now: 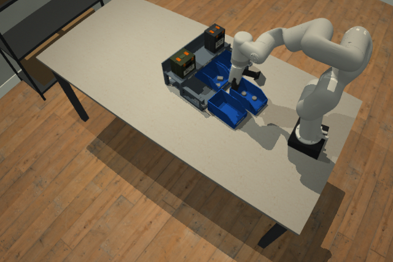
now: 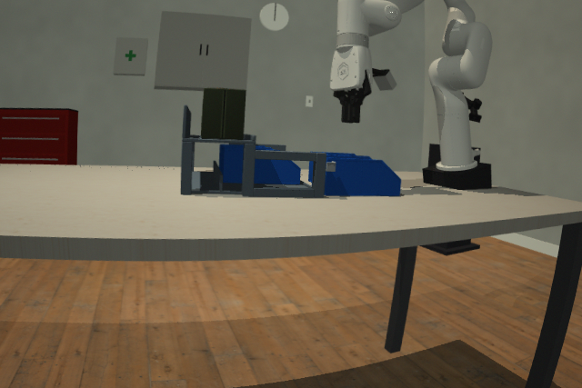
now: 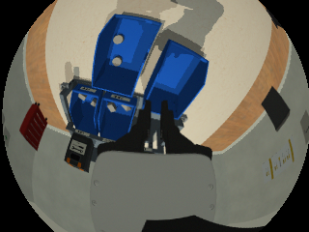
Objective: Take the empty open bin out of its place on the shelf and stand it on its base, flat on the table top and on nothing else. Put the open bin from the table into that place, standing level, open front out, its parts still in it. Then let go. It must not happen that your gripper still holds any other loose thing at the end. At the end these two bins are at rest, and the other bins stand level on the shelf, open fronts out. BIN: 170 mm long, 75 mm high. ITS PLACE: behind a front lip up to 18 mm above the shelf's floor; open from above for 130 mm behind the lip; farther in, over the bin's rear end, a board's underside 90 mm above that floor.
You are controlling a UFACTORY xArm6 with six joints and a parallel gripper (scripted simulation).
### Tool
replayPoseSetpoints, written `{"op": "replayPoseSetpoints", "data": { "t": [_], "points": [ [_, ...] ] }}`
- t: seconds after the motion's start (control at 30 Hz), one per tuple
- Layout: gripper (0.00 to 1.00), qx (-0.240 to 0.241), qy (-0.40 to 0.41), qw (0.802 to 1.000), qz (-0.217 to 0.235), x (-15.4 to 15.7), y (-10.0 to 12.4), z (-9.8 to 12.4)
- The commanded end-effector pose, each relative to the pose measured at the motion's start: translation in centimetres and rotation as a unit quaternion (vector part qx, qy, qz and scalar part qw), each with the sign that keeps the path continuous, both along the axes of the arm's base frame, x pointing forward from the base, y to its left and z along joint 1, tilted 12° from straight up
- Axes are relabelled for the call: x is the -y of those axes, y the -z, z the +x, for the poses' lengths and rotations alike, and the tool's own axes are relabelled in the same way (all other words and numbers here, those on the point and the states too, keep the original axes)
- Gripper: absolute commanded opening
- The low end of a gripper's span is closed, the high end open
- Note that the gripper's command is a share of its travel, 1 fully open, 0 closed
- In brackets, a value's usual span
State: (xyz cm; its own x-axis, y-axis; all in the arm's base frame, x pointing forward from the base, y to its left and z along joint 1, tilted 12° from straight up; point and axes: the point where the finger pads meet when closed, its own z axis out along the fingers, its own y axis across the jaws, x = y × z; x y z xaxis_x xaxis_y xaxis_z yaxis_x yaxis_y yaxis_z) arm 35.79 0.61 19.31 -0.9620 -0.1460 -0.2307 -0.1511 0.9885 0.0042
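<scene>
An empty blue bin (image 1: 226, 108) stands on its base on the table in front of the grey shelf (image 1: 196, 72). It also shows in the wrist view (image 3: 176, 77). Beside it on the table stands a blue bin with two grey parts (image 1: 249, 96), which the wrist view shows too (image 3: 123, 52). The shelf's left front place (image 1: 193, 89) is vacant. My gripper (image 1: 234, 86) (image 2: 350, 115) hangs well above the bins, over the rear end of the empty bin. Its fingers stand a little apart and hold nothing.
Two more blue bins (image 1: 214, 73) stand in the shelf, open fronts out, both with grey parts. Two dark boxes (image 1: 183, 61) (image 1: 215, 37) stand on the shelf's upper board. The arm's base (image 1: 307, 140) is at the table's right end.
</scene>
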Motion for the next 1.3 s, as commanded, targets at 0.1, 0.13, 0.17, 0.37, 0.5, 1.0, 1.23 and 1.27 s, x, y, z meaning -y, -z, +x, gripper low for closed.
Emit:
{"op": "replayPoseSetpoints", "data": {
  "t": [0.1, 0.13, 0.17, 0.37, 0.5, 1.0, 1.23, 1.27],
  "points": [
    [0.26, -0.013, 0.181, 0.983, 0.018, 0.1, -0.24, 0.2],
    [0.26, -0.013, 0.181, 0.983, 0.018, 0.1, -0.24, 0.2],
    [0.26, -0.013, 0.181, 0.983, 0.018, 0.1, -0.24, 0.2],
    [0.26, -0.013, 0.181, 0.983, 0.018, 0.1, -0.24, 0.2],
    [0.26, -0.013, 0.181, 0.983, 0.018, 0.1, -0.24, 0.2],
    [0.26, -0.013, 0.181, 0.983, 0.018, 0.1, -0.24, 0.2],
    [0.26, -0.013, 0.181, 0.983, 0.018, 0.1, -0.19, 0.22],
    [0.26, -0.013, 0.181, 0.983, 0.018, 0.1, -0.15, 0.22]
  ]
}}
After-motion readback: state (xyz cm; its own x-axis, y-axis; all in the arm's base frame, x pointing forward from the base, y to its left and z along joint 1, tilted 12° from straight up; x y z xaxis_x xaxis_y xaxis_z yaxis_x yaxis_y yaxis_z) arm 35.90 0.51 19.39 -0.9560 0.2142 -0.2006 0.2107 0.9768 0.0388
